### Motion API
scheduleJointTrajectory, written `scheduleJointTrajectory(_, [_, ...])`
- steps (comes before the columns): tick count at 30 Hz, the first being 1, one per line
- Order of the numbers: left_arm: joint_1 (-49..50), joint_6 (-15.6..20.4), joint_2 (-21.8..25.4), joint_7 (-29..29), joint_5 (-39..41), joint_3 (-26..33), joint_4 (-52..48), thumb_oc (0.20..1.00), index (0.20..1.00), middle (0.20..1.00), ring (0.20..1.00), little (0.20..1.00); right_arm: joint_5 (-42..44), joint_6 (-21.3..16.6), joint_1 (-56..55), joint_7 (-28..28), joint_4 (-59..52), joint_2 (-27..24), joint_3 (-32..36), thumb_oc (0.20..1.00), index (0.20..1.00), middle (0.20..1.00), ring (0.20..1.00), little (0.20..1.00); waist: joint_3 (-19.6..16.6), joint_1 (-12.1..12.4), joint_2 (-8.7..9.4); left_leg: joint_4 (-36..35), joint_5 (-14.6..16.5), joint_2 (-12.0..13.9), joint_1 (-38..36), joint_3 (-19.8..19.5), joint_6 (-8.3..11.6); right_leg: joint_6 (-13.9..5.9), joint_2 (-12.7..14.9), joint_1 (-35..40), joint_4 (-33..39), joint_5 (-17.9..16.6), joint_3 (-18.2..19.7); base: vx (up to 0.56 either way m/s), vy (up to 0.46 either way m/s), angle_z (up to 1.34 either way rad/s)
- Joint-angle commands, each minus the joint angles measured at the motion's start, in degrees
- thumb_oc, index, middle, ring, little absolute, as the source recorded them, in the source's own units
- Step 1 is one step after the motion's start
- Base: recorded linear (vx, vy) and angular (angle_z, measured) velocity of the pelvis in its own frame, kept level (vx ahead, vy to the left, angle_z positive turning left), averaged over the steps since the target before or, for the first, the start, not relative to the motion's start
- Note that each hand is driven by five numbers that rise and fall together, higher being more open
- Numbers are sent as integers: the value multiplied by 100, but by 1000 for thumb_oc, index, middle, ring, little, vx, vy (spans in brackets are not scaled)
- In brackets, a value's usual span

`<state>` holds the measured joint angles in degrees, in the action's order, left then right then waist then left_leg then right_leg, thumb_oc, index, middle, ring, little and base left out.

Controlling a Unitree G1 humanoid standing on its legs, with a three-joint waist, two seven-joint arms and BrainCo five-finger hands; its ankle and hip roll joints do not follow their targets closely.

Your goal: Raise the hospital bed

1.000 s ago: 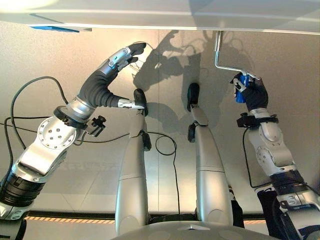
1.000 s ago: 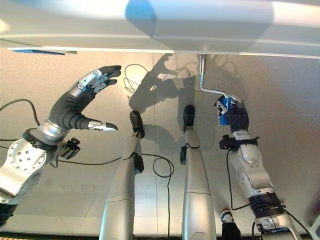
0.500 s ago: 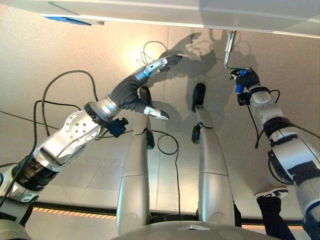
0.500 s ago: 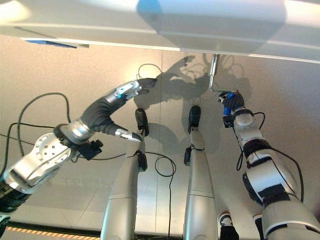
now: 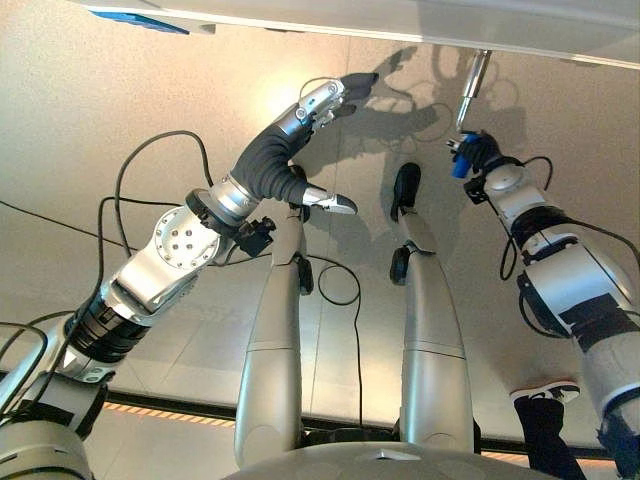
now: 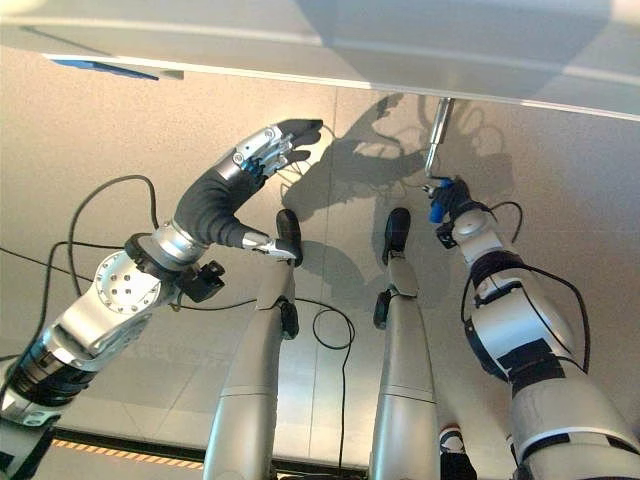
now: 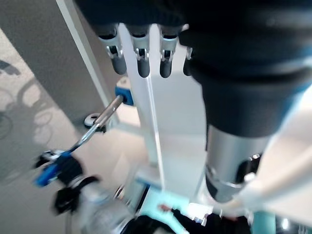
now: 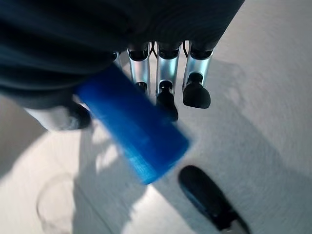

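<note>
Right hand: your right hand is clenching the blue cylindrical plastic grip of the bent silver metal crank, fingers curled round it.
Crank: it is hanging from the underside of the white hospital bed frame; its shaft is now standing steeper than a second ago, with the grip swung down closer to the floor.
Left hand: your left hand is reaching up toward the bed edge with fingers straight and released, holding nothing; it has been drifting nearer the crank side.
Meaning: judging by the shift, you are partway through a turn; keep cranking.
Floor: the pale tiled floor is lying below.
</note>
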<state>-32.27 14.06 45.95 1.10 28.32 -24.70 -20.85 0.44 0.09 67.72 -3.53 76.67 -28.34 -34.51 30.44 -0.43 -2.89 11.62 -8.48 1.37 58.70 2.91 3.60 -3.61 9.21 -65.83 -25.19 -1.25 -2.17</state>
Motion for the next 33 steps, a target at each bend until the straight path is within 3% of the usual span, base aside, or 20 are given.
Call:
scheduleJointTrajectory(1, [252, 180, -201, -89, 64, 309, -517, 1000, 1000, 1000, 1000, 1000, -1676, 121, -299, 315, -71, 915, -1255, 200, 200, 200, 200, 200, -65, 42, -443, 827, 714, -20, 112, -83, -30, -408, -149, 257, 462, -315, -160, 0, 0, 0])
scheduleJointTrajectory(7, [479, 165, -407, -235, 140, 644, -574, 1000, 1000, 1000, 1000, 1000, -2437, 126, -395, 373, -770, 1576, -1610, 200, 200, 200, 200, 200, -65, 4, -417, 818, 712, -26, 141, -88, -29, -427, -126, 213, 488, -342, -159, 1, 10, -2])
scheduleJointTrajectory(11, [522, 197, -461, -237, 173, 696, -588, 1000, 1000, 1000, 1000, 1000, -2882, 25, -490, 460, -1282, 1691, -1886, 200, 200, 200, 200, 200, -65, 0, -417, 810, 706, -31, 151, -102, -29, -442, -108, 215, 500, -343, -154, 1, 2, -1])
scheduleJointTrajectory(15, [587, 253, -475, -197, 202, 720, -598, 1000, 1000, 1000, 1000, 1000, -2804, -210, -627, 548, -2154, 1677, -1972, 200, 200, 200, 200, 200, -65, -12, -400, 831, 704, -43, 169, -112, -37, -449, -94, 220, 502, -353, -152, 0, 0, 0])
scheduleJointTrajectory(18, [631, 318, -437, -175, 230, 686, -605, 1000, 1000, 1000, 1000, 1000, -1930, -448, -705, 551, -3100, 1563, -1718, 200, 200, 200, 200, 200, -65, -37, -391, 811, 684, -42, 146, -98, -41, -461, -83, 223, 507, -379, -138, 0, 0, 0])
scheduleJointTrajectory(20, [622, 378, -375, -153, 286, 655, -613, 1000, 1000, 1000, 1000, 1000, -1365, -608, -782, 435, -3622, 1379, -1564, 200, 200, 200, 200, 200, -65, -41, -385, 805, 669, -35, 128, -88, -42, -466, -79, 232, 515, -384, -131, 0, 0, 0])
scheduleJointTrajectory(25, [582, 581, 78, -115, 261, 497, -613, 1000, 1000, 1000, 1000, 1000, -82, -1169, -1206, 368, -5777, 153, -1218, 200, 200, 200, 200, 200, -65, -151, -306, 776, 659, -26, 71, -62, -48, -495, -69, 291, 576, -410, -98, 0, 0, 0])
scheduleJointTrajectory(28, [522, 663, 180, -127, 258, 412, -579, 1000, 1000, 1000, 1000, 1000, 386, -1393, -1437, 367, -6318, -220, -1006, 200, 200, 200, 200, 200, -65, -195, -289, 780, 656, -23, 53, -51, -52, -506, -68, 312, 591, -417, -87, 0, 0, 0])
scheduleJointTrajectory(29, [565, 731, 283, -157, 321, 462, -596, 1000, 1000, 1000, 1000, 1000, 645, -1559, -1678, 223, -6921, -640, -695, 200, 200, 200, 200, 200, -65, -252, -264, 797, 659, -18, 47, -43, -53, -514, -71, 320, 576, -421, -79, 0, 0, 0])
scheduleJointTrajectory(33, [739, 798, 529, -95, 375, 582, -683, 1000, 1000, 1000, 1000, 1000, 1146, -1776, -2238, 109, -7603, -1077, 3, 200, 200, 200, 200, 200, -65, -313, -239, 785, 661, -13, 3, -31, -48, -533, -72, 368, 614, -444, -68, 0, 0, 0])
